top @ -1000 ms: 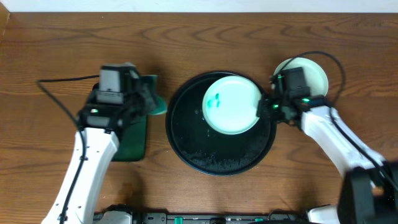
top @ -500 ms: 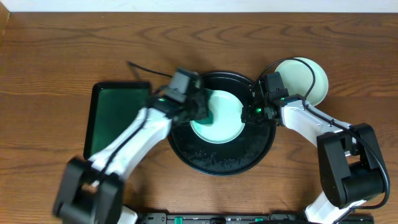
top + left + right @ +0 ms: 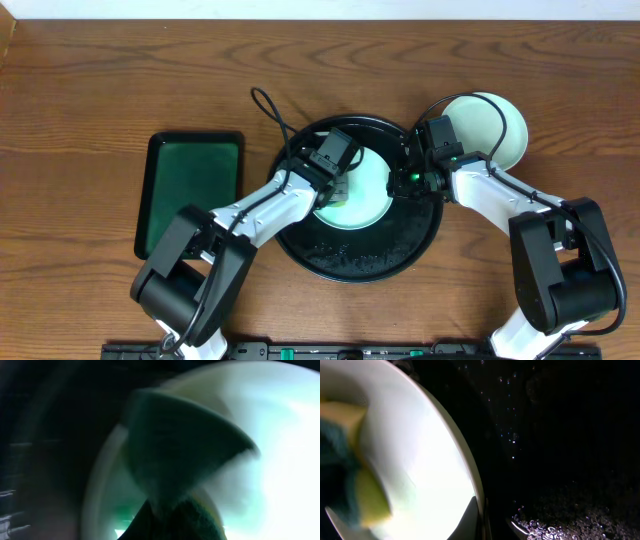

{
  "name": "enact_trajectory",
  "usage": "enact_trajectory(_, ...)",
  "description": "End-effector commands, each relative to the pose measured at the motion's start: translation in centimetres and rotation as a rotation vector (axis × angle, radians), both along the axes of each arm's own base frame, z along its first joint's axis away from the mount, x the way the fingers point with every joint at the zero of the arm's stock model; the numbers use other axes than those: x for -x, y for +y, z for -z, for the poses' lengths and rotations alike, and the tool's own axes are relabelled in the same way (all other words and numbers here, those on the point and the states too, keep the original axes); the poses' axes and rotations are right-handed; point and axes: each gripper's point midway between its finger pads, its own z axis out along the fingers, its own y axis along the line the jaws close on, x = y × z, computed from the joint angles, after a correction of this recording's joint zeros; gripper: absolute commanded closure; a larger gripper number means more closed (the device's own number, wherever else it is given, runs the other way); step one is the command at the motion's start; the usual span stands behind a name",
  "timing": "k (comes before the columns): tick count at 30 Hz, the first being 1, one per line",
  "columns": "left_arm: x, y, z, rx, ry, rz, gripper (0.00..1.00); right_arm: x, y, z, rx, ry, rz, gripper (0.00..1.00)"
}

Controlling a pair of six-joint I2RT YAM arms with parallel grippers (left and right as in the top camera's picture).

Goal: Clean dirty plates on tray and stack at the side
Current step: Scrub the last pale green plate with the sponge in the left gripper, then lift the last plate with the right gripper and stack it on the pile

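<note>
Wooden tabletop [image 3: 100, 80]. One tray [image 3: 360, 262], one green dish [image 3: 190, 190] left, one tray plate [image 3: 372, 195], one side plate [image 3: 497, 125] right. Left pincer [image 3: 340, 193] grips one sponge [image 3: 185, 455]; right pincer [image 3: 400, 181] clamps tray plate.

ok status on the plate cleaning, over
Left gripper shut on sponge, on plate in tray. Right gripper shut on that plate's rim. Second plate on table right of tray. Nothing in the way.
</note>
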Motion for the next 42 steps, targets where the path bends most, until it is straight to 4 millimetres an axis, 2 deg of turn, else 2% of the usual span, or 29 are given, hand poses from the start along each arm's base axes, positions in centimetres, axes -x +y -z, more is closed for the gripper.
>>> enact_trajectory(1,-1.9,9.2,-0.6,-0.348,-0.101,-0.185,0.93,0.8,0.4,1.1,0.023,0.03,-0.031,0.99)
enact_trajectory(4,-2.7,9.7,-2.8,-0.319,-0.145,-0.217,0.93,0.9,0.4,1.1,0.024,0.034,-0.031,0.99)
enact_trajectory(6,-3.2,8.7,-3.9,-0.247,-0.167,-0.21,0.93,1.0,0.4,1.1,0.025,0.037,-0.032,0.99)
enact_trajectory(8,-3.2,6.2,-4.1,-0.11,-0.15,-0.167,0.93,1.1,0.4,1.1,0.025,0.038,-0.034,0.99)
enact_trajectory(12,-2.2,-1.6,-3.7,0.284,-0.026,-0.005,0.93,1.1,0.5,1.1,0.025,0.038,-0.036,0.99)
enact_trajectory(14,-1.7,-4.0,-3.6,0.393,0.013,0.018,0.93,1.1,0.5,1.1,0.024,0.039,-0.036,0.99)
enact_trajectory(17,-1.3,-5.3,-2.8,0.411,0.031,0.038,0.93,1.1,0.5,1.1,0.024,0.038,-0.036,0.99)
enact_trajectory(19,-1.0,-5.0,-1.6,0.373,0.047,0.047,0.93,1.1,0.5,1.1,0.025,0.037,-0.036,0.99)
enact_trajectory(21,-1.0,-3.5,-0.5,0.282,0.046,0.043,0.93,1.1,0.5,1.1,0.025,0.036,-0.036,0.99)
enact_trajectory(24,-1.5,1.9,0.3,0.053,0.012,-0.073,0.93,0.8,0.5,0.8,0.029,0.021,-0.057,0.99)
enact_trajectory(27,-1.8,7.2,-0.8,-0.126,-0.02,-0.179,0.93,0.4,-0.1,0.4,0.075,0.018,-0.053,0.99)
enact_trajectory(29,-1.8,9.6,-2.5,-0.16,-0.035,-0.233,0.93,-0.1,-0.8,-0.2,0.132,0.01,-0.062,0.99)
enact_trajectory(31,-2.1,11.0,-4.5,-0.14,-0.065,-0.276,0.93,-0.8,-1.6,-1.1,0.193,-0.002,-0.06,0.99)
enact_trajectory(34,-2.5,13.5,-9.2,-0.084,-0.162,-0.35,0.93,-2.3,-2.3,-3.1,0.262,-0.04,-0.068,0.99)
enact_trajectory(37,-1.9,16.5,-13.5,-0.047,-0.249,-0.427,0.93,-3.5,-2.1,-5.4,0.3,-0.097,-0.12,0.99)
enact_trajectory(40,-0.6,19.9,-15.4,-0.047,-0.271,-0.514,0.92,-4.6,-2.2,-7.5,0.382,-0.161,-0.151,0.99)
enact_trajectory(42,0.1,21.9,-15.1,-0.061,-0.251,-0.569,0.93,-5.3,-2.0,-9.4,0.458,-0.226,-0.182,0.99)
